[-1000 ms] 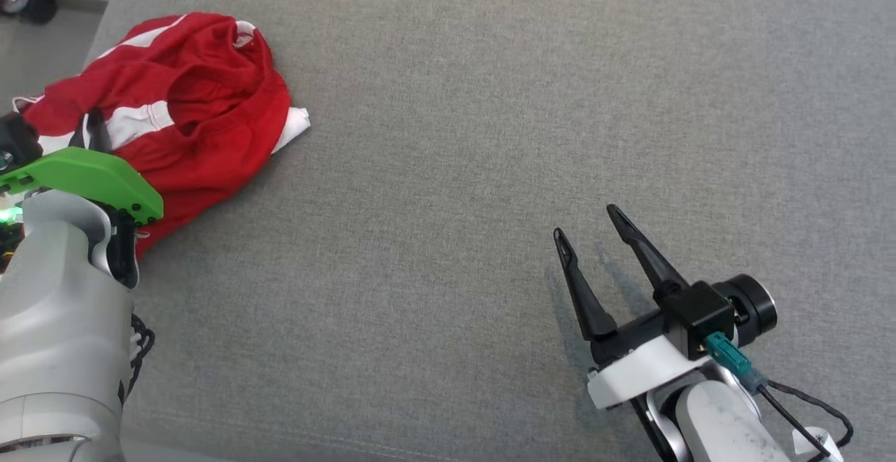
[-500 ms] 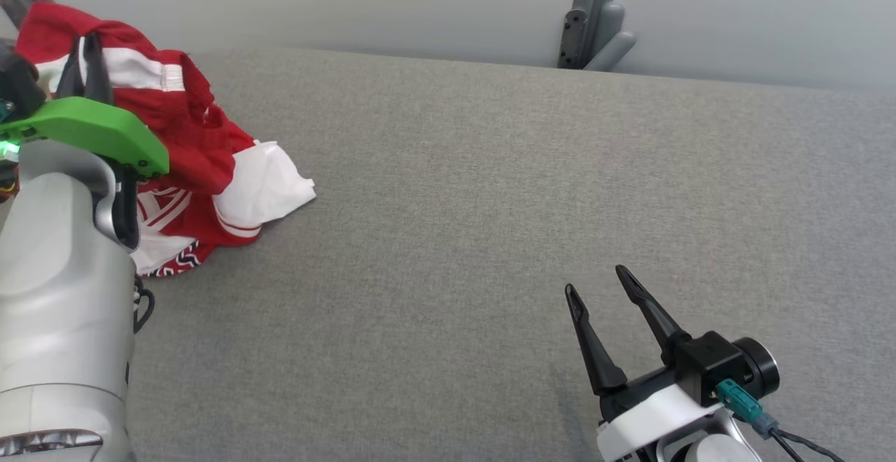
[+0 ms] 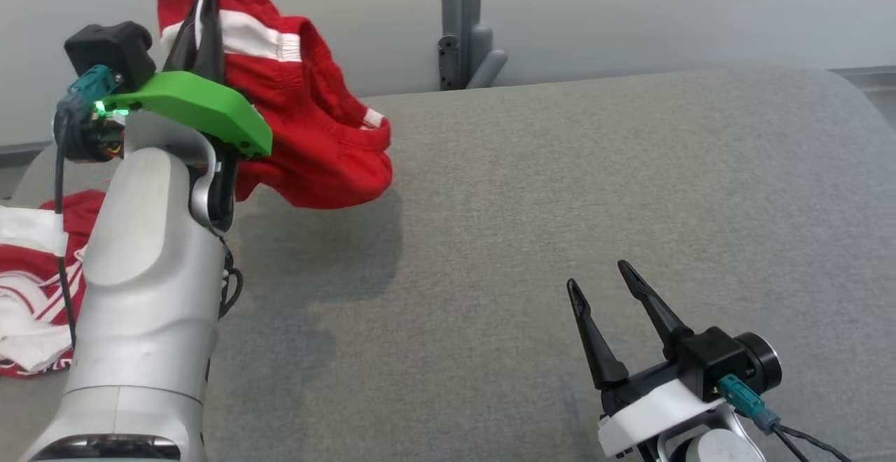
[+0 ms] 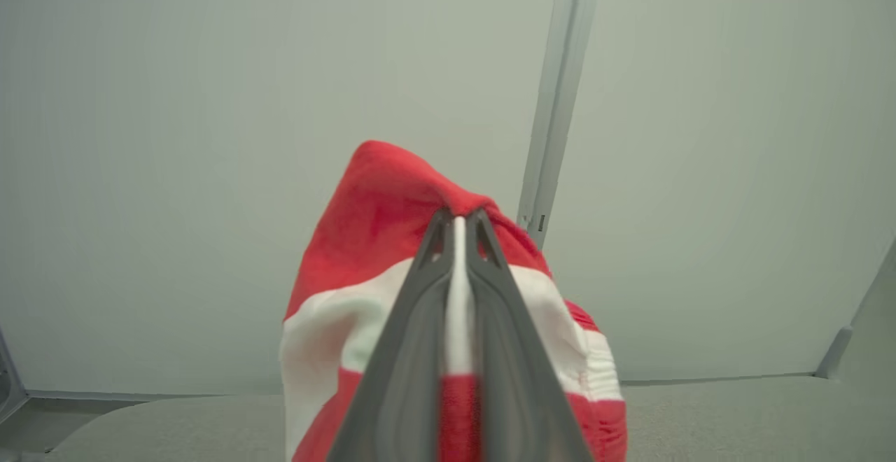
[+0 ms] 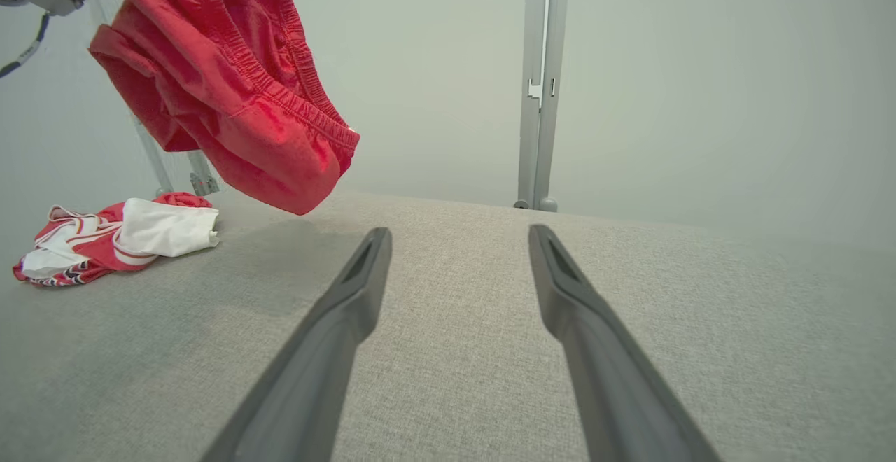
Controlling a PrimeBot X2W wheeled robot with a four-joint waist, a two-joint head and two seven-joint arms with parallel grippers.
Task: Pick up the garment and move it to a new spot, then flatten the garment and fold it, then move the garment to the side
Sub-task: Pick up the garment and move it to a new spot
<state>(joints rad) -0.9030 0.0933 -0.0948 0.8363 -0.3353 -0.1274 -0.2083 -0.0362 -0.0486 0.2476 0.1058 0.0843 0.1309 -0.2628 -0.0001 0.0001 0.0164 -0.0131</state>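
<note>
The garment [image 3: 315, 140] is a pair of red shorts with a white band, hanging in the air over the grey surface at the upper left. My left gripper [image 3: 203, 10] is shut on its white band, fingers pointing up. In the left wrist view the two fingers [image 4: 420, 322] pinch the red and white cloth [image 4: 364, 238] near their tips. The right wrist view has the garment [image 5: 231, 112] dangling clear of the surface at the upper left. My right gripper [image 3: 598, 276] stands open and empty low at the right, also seen as the right gripper [image 5: 458, 238] over bare cloth.
A second red and white garment [image 3: 28, 287] lies crumpled at the left edge of the grey padded surface [image 3: 560, 189], also seen as the crumpled garment [image 5: 119, 234]. A grey post [image 3: 458, 21] stands against the pale wall behind.
My left gripper has lifted the red shorts off the surface and carried them up and rightward. The head camera has tilted up and turned. The right gripper stays open.
</note>
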